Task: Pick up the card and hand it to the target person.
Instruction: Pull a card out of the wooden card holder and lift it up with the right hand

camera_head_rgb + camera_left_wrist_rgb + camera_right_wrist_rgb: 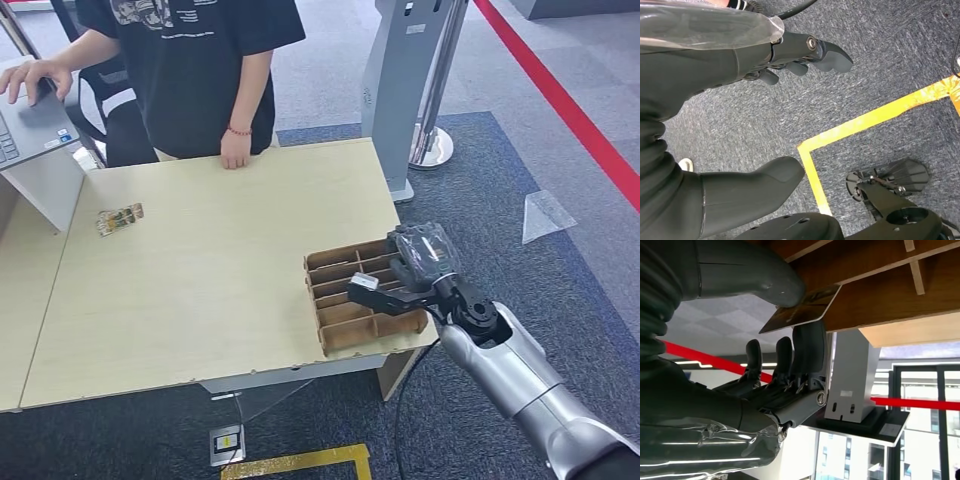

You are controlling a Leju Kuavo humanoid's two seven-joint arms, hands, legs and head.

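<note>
Office – laptop point(30, 125), carpet point(528, 130)

Head high over table point(189, 270); wrists close, probably inverted.

You have a pale wood desk point(211, 280) ahead, with a brown cardboard divider tray point(362, 300) sitting at its near right corner. A small packet point(119, 218) lies toward the desk's far left, well apart from the tray. To the left, an open laptop point(30, 130) sits on a slanted stand point(49, 185). Past the desk's far right corner stands a grey kiosk point(392, 90), with a metal post base point(432, 147) just beside it. A red barrier belt stretches above the blue-grey carpet, where you see yellow floor tape point(302, 462) near the desk and a floor socket point(226, 442).
</note>
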